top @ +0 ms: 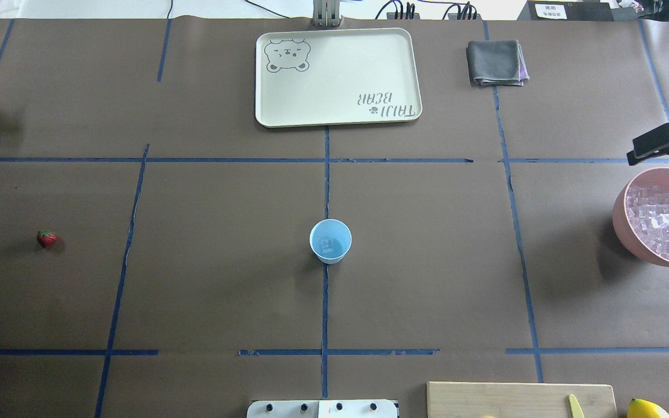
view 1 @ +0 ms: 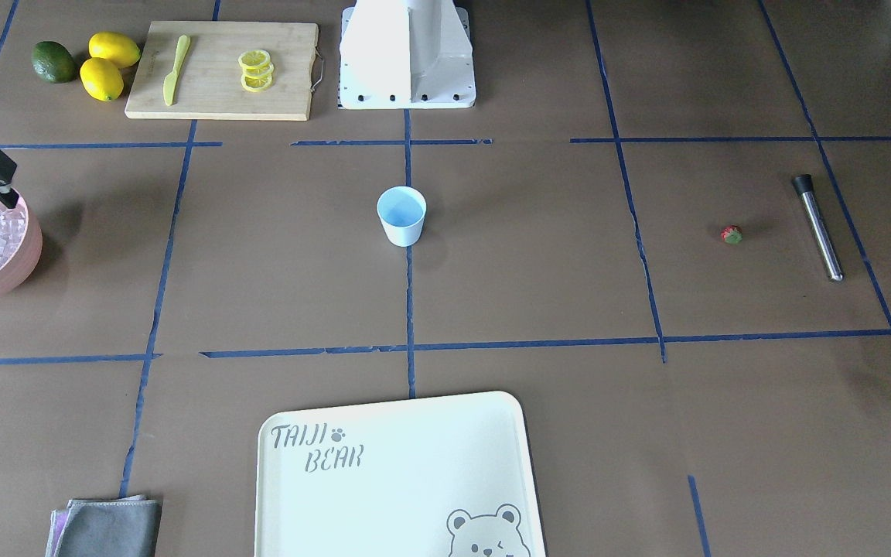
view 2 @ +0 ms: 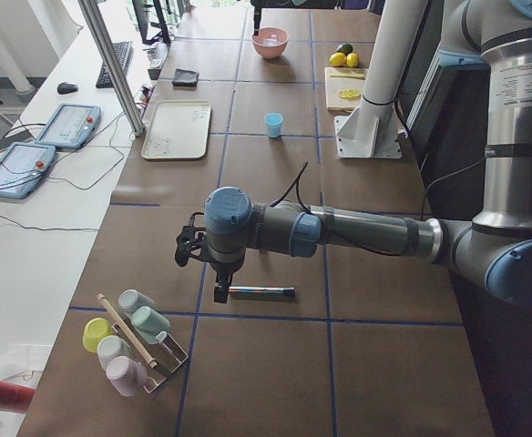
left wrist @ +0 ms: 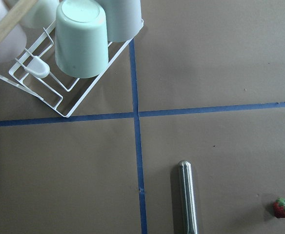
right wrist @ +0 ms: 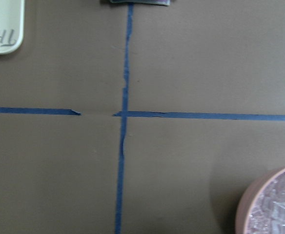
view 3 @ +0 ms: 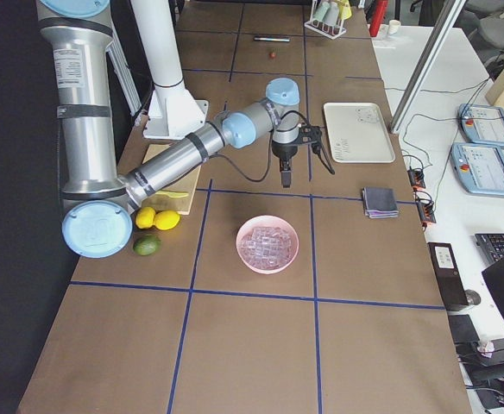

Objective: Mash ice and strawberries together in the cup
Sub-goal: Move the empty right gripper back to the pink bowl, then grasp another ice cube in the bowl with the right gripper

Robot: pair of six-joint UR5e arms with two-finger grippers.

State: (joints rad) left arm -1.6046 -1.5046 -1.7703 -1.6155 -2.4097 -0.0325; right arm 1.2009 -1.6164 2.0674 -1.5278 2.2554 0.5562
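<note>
The light-blue cup (top: 330,241) stands upright at the table's centre with one clear cube of ice (top: 327,245) inside. More ice (top: 662,223) fills the pink bowl (top: 622,223) at the table's right end. My right gripper (top: 633,148) hangs just beyond that bowl's far rim, open and holding nothing. The strawberry (top: 46,238) lies alone far to the left, beside a steel muddler (view 1: 818,228). My left gripper (view 2: 213,282) shows only in the exterior left view, above the muddler (view 2: 261,291); it is open.
A cream bear tray (top: 265,75) and a folded grey cloth (top: 496,62) lie on the far side. A cutting board (view 1: 213,100) with lemon slices and a knife, two lemons (view 1: 109,66) and an avocado sit near the robot base. A wire rack of cups (left wrist: 84,44) stands at the left end.
</note>
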